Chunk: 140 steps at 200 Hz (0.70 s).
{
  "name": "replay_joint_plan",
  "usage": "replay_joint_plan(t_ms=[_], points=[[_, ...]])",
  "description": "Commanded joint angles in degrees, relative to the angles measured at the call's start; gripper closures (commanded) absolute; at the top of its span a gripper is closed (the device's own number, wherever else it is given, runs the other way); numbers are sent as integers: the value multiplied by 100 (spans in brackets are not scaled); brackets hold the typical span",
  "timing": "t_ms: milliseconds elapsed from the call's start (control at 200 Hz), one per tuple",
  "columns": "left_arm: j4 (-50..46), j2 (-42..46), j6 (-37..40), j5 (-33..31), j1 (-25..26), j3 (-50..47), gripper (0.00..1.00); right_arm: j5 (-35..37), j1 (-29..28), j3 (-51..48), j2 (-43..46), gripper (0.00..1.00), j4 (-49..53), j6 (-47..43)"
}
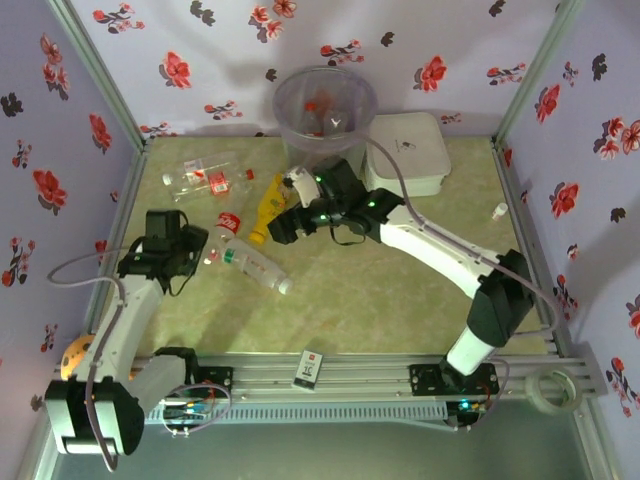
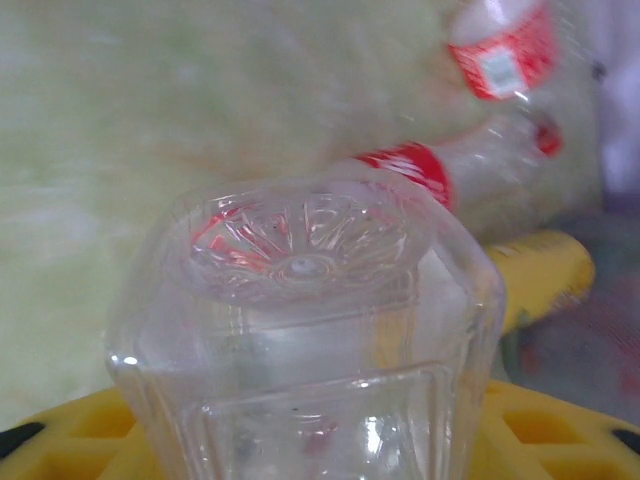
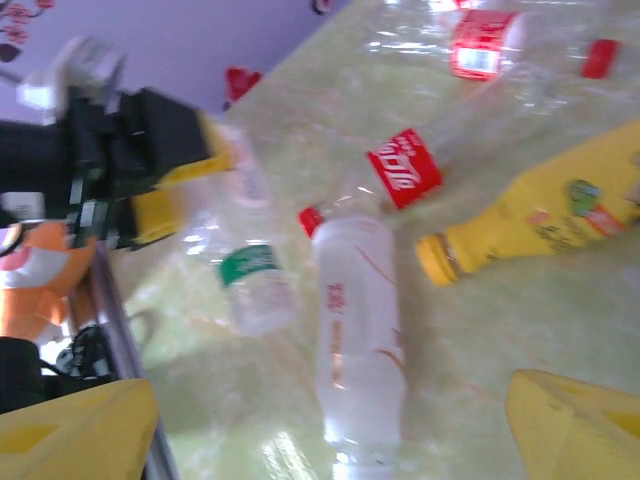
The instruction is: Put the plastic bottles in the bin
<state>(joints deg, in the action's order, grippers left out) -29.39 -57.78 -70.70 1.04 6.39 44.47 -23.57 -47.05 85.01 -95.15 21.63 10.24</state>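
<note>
Our left tool is drawn in narrow on the base end of the green-labelled clear bottle, left of centre over the worktop. In the left wrist view the bottle's moulded base sits right in the tool's grasp. We judge this a weak hold. The wall is thin and slick, the grip is at one end, and the long body could pivot or slip out now that it is lifted, or buckle if we squeeze harder.

Our right tool stands wide and empty, hanging over the cluster just beside the yellow squeeze bottle. A whitish bottle lies below it and a red-labelled bottle just beyond. The two tools are near each other, so we could clash if both move at once. A swinging bottle could also knock its neighbours into a roll, out of easy reach.

The bin stands at the back of the worktop, well apart from the left tool, with the right arm between them. It looks light and tall. A bottle carried too low could strike the rim and tip the bin or bounce off. One let go off-centre could land on the white lidded box just beside the bin. More clear bottles lie at the back left, not yet touched.
</note>
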Motion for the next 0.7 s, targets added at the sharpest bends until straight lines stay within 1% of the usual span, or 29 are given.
replay_joint_plan(t_ms=[0,45,100,165,195,260,295,320,410,585,695], points=[[1639,-189,702,561,320,301,80,-466,-5,299,-361,12,-56,369],[2018,-300,755,812,357,349,86,-553,3,391,-488,13,6,393],[2295,-485,828,1203,383,468,90,-699,13,441,-617,14,-3,465],[2307,-733,996,1663,426,707,92,-857,51,489,-747,16,-17,544],[2301,-836,1086,1845,472,806,94,-936,77,486,-813,18,-69,578],[2352,-1000,1163,2094,562,913,95,-1067,149,449,-908,19,-257,720],[2441,-1059,1155,2185,592,931,95,-1073,198,455,-961,19,-295,774],[2499,-1084,1143,2229,613,936,98,-1071,227,452,-983,19,-315,799],[2597,-1227,1188,2332,690,979,98,-1100,381,392,-1029,21,-426,839],[2976,-1495,1034,2416,833,942,98,-1399,508,367,-1102,35,-599,988],[3070,-1649,1009,2413,833,991,96,-1428,513,313,-1083,39,-614,997]])
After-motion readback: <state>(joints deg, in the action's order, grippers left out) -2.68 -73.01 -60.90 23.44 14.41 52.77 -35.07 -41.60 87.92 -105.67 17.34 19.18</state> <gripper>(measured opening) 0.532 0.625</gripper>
